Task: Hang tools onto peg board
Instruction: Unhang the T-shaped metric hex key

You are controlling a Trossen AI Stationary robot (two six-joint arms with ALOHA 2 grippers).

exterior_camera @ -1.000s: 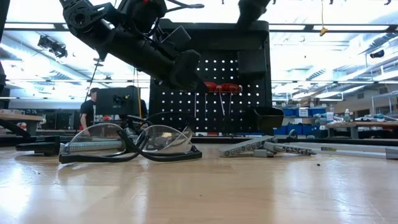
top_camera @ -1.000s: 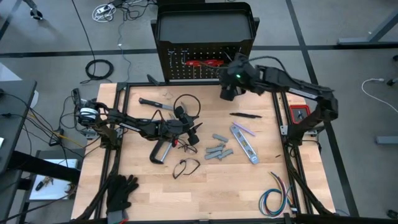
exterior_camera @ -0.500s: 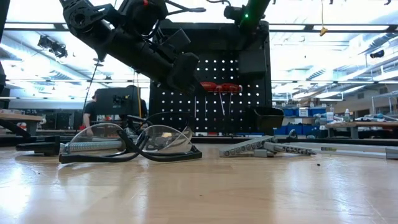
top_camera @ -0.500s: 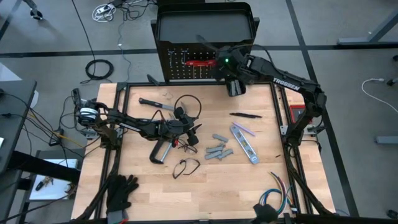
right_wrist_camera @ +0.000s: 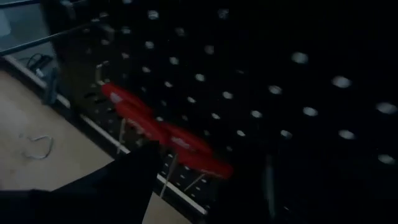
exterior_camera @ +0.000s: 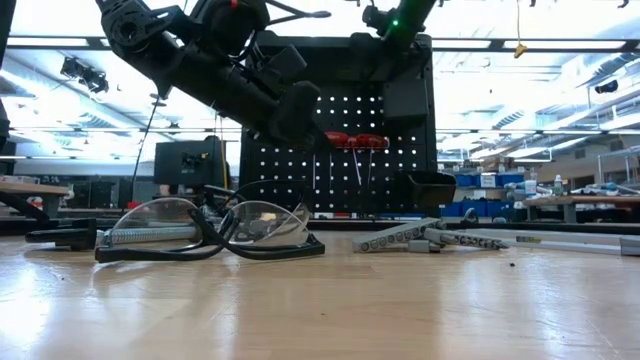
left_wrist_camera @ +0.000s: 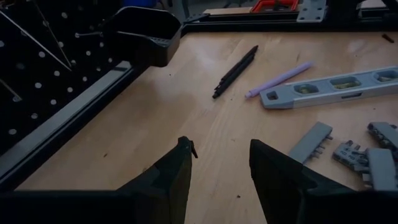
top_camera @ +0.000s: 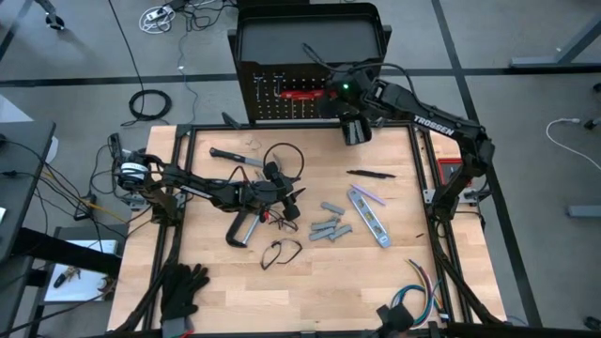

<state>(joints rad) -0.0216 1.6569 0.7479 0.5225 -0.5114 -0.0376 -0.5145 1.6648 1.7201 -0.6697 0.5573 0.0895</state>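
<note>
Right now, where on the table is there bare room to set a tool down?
Free: the wood between the gloves and wire bundle, below the safety glasses; also the strip between the level and the table's right rail. Crowded: the centre, around the left gripper, clamp and grey pieces.

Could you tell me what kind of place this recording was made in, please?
Most likely a robotics lab or workshop: a wooden table framed by two robot arms, a black peg board holding red-handled tools, and benches under ceiling lights behind.

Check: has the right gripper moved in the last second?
Yes. The right gripper went from over the table's far edge up against the peg board, by the red-handled tools.
</note>
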